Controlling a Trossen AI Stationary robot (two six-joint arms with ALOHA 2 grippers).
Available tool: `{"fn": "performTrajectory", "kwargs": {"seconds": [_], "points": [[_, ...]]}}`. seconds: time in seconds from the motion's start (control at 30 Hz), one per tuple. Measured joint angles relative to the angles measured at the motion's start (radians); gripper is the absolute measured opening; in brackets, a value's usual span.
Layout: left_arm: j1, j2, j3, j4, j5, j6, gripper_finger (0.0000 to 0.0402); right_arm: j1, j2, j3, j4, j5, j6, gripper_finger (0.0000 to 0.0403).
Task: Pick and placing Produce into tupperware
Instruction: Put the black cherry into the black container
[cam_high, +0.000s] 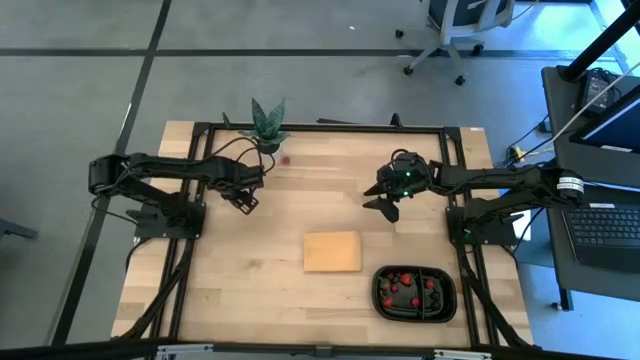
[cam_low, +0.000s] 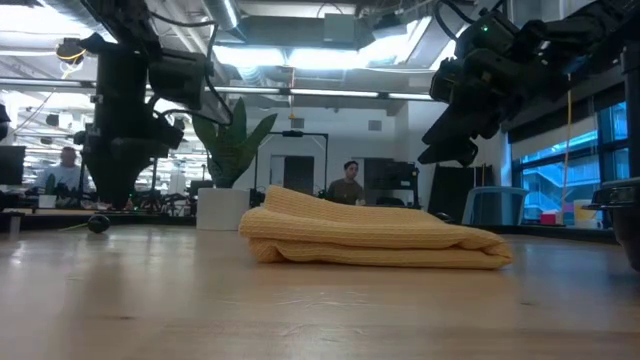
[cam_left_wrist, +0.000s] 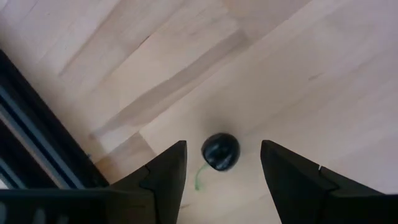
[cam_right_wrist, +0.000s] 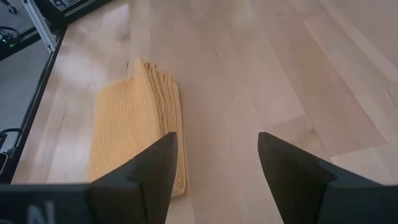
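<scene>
Left claw (cam_left_wrist: 222, 171) gapes wide, a dark berry (cam_left_wrist: 220, 152) between its fingers, ungripped. Right claw (cam_right_wrist: 216, 168) wide too, holding nothing, off to one side of the cloth (cam_right_wrist: 135, 124). No legible writing.

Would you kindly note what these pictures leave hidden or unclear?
- Black tray: high view only, its berries too small to count; cut off at the low view's right edge.
- Red berry near the potted plant: a mere speck.
- Dark berry below the open left gripper: kind unclear.

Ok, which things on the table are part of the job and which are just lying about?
Job:
- black tray, berries already inside
- dark berry between the open left gripper fingers
- red berry near the plant

Lying about:
- potted plant
- folded tan cloth
</scene>
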Motion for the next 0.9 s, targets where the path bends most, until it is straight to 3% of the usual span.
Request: {"fn": "performTrajectory", "kwargs": {"seconds": [0.47,0.9], "points": [[0.028,0.0,-0.106,0.135,0.057,0.025,0.0192,0.0,0.0,0.0,0.0,0.0,0.0,0.0225],[0.028,0.0,-0.142,0.152,0.078,-0.017,0.0191,0.0,0.0,0.0,0.0,0.0,0.0,0.0225]]}}
